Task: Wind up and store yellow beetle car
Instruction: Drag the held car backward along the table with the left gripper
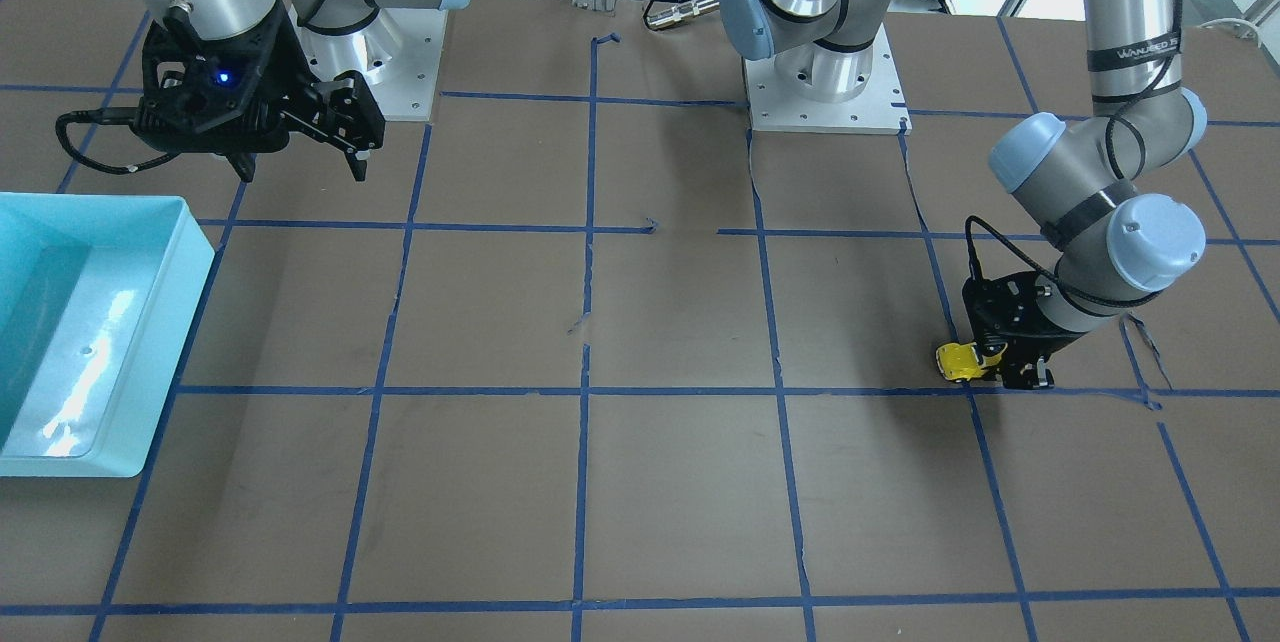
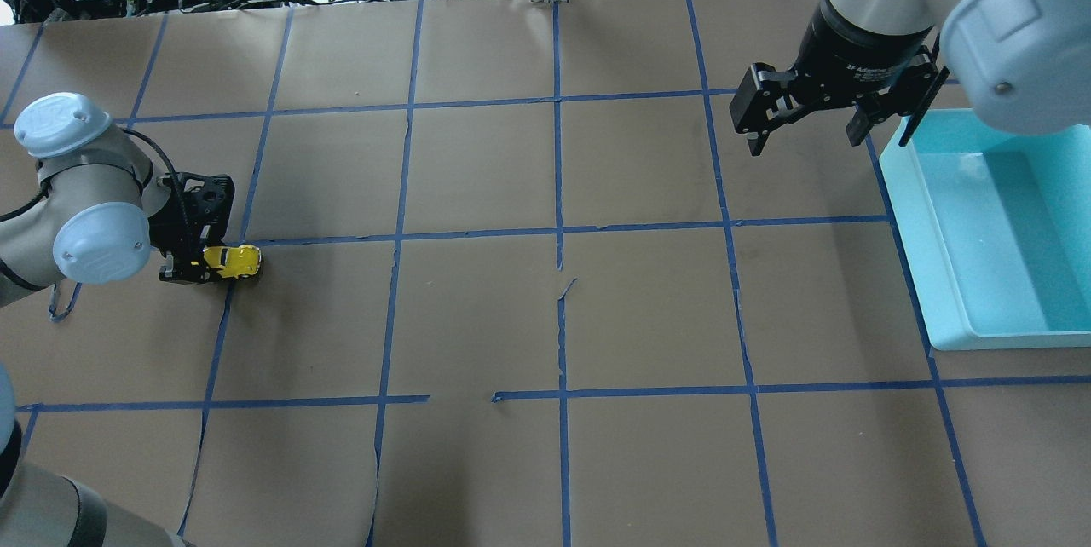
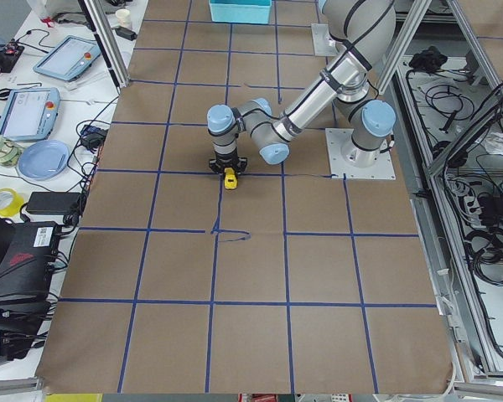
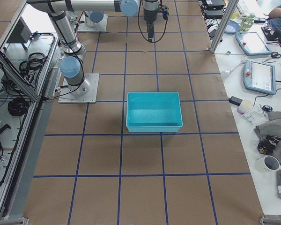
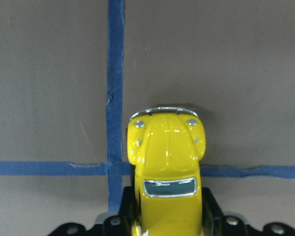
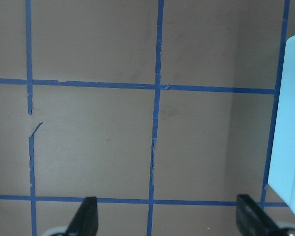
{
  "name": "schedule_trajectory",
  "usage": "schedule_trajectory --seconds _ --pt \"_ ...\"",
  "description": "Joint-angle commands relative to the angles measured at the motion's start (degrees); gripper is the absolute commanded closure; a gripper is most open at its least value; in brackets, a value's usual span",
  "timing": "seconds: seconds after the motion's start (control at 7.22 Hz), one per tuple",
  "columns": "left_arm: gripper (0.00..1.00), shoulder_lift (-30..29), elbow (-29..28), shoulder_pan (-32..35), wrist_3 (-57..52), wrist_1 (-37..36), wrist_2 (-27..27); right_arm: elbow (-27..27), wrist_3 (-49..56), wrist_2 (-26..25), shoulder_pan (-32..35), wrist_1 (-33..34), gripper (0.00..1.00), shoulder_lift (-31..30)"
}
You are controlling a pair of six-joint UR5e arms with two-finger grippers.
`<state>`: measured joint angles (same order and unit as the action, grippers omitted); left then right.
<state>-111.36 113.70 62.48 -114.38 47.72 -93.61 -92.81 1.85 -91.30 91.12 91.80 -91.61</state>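
The yellow beetle car (image 2: 232,261) sits on the table at the far left, on a blue tape crossing. My left gripper (image 2: 201,264) is low over the table and shut on the car's rear half; the front sticks out past the fingers. The left wrist view shows the car (image 5: 168,167) from above, its silvery bumper pointing away, with the jaws closed on both of its sides. It also shows in the front-facing view (image 1: 958,360) and the exterior left view (image 3: 230,178). My right gripper (image 2: 805,123) hangs open and empty above the table, beside the bin.
A light-blue bin (image 2: 933,257) stands on the right part of the table, empty; it also shows in the front-facing view (image 1: 150,362) and the exterior right view (image 4: 154,126). Blue tape lines grid the brown table. Cables and devices lie beyond the far edge.
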Motion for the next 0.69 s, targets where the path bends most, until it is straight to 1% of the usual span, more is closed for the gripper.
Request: schedule_trajectory --seconds 0.0,0.55 --pt "0.93 -0.1 -0.1 -0.8 -0.8 0.0 -0.1 0.0 0.0 0.0 0.0 0.0 0.00 -0.1" --pt "0.92 -0.6 -0.1 -5.0 -6.8 -2.0 -0.2 0.0 0.0 0.1 0.0 0.0 0.00 -0.1"
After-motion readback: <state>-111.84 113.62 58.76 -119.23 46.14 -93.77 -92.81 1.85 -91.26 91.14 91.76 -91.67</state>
